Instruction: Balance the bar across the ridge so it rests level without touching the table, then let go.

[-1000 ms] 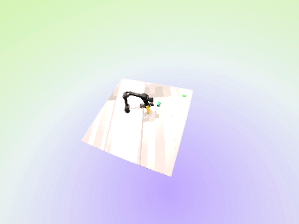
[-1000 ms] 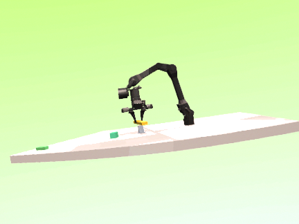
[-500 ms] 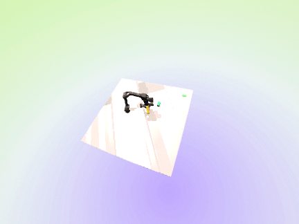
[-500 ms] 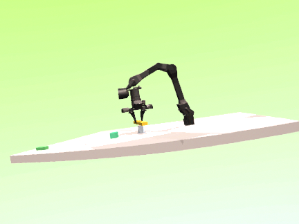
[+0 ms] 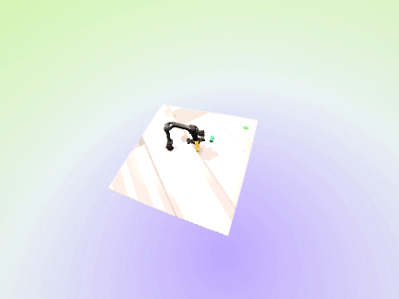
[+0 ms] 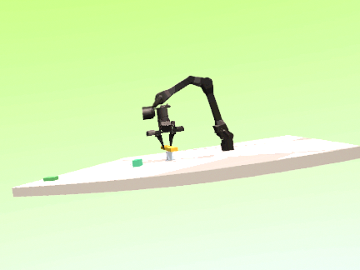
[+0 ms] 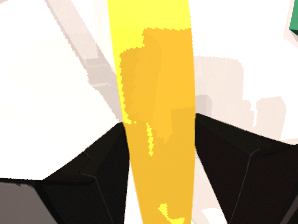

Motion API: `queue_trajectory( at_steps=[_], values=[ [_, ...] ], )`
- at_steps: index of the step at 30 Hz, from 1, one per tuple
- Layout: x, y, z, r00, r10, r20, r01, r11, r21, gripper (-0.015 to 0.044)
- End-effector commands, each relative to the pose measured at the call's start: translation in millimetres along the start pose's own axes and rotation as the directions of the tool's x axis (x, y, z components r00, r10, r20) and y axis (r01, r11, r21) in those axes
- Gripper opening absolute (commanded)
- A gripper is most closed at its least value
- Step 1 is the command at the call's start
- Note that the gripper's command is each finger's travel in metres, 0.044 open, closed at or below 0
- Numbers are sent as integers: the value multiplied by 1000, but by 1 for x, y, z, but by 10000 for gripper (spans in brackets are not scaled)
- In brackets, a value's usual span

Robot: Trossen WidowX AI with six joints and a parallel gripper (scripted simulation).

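The yellow-orange bar point(image 5: 198, 147) point(image 6: 172, 148) point(image 7: 167, 90) is held across its width between the two black fingers of my gripper point(image 6: 167, 147) point(image 7: 159, 126), which is shut on it. In the exterior view the bar looks about level and clear of the table. The pale blue-grey ridge point(image 6: 169, 156) stands right under the bar in that view, with its top at the bar's underside. Whether they touch cannot be told. The ridge is hidden under the bar in the wrist view and cannot be made out in the top view.
A teal block point(image 5: 211, 138) point(image 6: 137, 162) point(image 7: 295, 19) stands on the table point(image 5: 185, 185) point(image 6: 250, 172) near the ridge. A flat green piece point(image 5: 246, 127) point(image 6: 51, 178) lies farther off, near a table corner. Patchy shadows and stripes cross the table top.
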State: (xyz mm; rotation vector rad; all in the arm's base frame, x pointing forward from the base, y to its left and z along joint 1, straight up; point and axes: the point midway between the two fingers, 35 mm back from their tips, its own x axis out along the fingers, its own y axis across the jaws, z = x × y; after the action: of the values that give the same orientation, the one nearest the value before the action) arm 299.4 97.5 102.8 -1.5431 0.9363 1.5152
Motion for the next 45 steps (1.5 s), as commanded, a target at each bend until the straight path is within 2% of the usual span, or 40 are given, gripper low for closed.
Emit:
queue_trajectory(
  at_steps=[1,45],
  values=[
    [1,0,0,1000,0,-2,0,1000,2,0],
    [4,0,0,1000,0,-2,0,1000,2,0]
  ],
)
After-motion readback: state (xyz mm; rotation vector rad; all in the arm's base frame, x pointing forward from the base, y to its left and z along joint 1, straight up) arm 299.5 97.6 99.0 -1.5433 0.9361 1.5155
